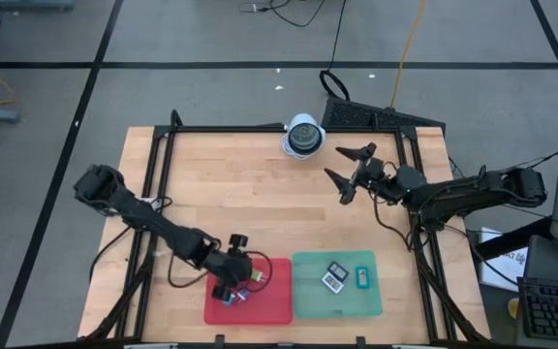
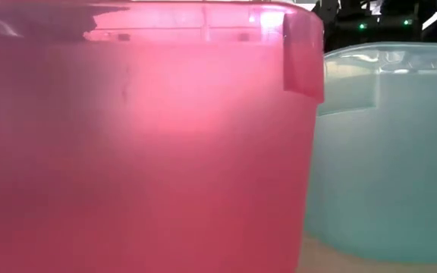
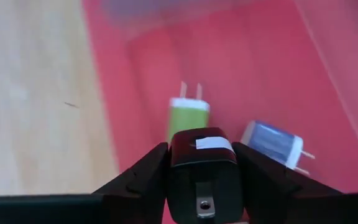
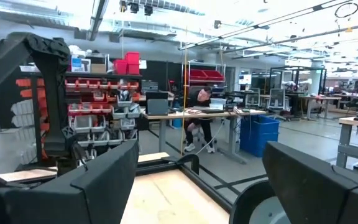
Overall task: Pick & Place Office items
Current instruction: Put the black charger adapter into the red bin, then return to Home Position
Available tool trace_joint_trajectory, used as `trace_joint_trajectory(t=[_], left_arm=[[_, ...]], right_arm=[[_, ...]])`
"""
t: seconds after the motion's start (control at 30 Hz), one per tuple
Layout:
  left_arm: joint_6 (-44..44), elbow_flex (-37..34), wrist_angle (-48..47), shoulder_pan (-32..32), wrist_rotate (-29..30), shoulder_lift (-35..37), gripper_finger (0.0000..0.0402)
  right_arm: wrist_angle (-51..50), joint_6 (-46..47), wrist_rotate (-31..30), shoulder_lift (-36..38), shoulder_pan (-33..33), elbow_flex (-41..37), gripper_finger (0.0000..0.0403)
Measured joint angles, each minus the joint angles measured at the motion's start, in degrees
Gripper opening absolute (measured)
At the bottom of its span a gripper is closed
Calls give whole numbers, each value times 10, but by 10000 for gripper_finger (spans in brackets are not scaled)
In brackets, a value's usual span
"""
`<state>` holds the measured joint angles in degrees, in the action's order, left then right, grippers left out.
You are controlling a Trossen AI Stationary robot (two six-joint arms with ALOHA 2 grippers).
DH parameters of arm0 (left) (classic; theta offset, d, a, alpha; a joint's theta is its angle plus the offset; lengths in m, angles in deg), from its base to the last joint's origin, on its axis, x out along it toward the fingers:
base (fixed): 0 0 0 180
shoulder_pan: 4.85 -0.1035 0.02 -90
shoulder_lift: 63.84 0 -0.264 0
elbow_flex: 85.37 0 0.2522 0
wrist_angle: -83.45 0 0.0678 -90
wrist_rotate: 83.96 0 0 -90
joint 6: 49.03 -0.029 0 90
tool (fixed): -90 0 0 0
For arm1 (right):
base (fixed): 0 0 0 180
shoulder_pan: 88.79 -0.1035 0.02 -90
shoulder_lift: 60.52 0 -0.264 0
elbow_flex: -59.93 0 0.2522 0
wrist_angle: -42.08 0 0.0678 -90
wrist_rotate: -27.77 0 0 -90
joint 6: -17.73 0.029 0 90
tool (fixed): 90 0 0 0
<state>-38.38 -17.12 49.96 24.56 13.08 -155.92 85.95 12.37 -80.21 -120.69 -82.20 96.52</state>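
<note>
My left gripper [image 1: 231, 288] is over the left part of the red tray [image 1: 269, 305], shut on a small dark piece with a white label [image 3: 201, 163]. Below it in the left wrist view, a green plug piece [image 3: 188, 118] and a blue-and-white plug piece [image 3: 272, 142] lie flat on the red tray floor [image 3: 253, 74]. The green tray [image 1: 308, 296] holds a small dark square with a pale face [image 1: 334, 278] and a teal piece [image 1: 363, 278]. My right gripper [image 1: 348, 171] waits open above the table's far right part. My left gripper pinches the dark piece by its two opposite sides [image 3: 179, 168], one finger [image 3: 148, 171] on each. The piece's labelled end [image 3: 211, 142] sticks out past the fingertips, over the red tray. Whether it touches the tray floor, I cannot tell.
A round white-and-grey domed object [image 1: 303, 136] stands at the table's far edge, left of my right gripper. The low view is filled by the red tray's wall [image 2: 143, 152] and the green tray's wall [image 2: 389, 152]. Bare wood [image 1: 250, 194] lies in the table's middle. A person sits at a desk [image 4: 201, 106] in the room beyond.
</note>
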Motion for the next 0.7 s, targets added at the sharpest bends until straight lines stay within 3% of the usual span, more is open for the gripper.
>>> trace_joint_trajectory(t=[0.37,0.7], left_arm=[[21,15,-18,1,-56,-71,153],[95,15,-17,-2,-57,-64,248]], right_arm=[[-1,0,0,-1,0,0,334],[-16,6,1,-1,0,0,334]])
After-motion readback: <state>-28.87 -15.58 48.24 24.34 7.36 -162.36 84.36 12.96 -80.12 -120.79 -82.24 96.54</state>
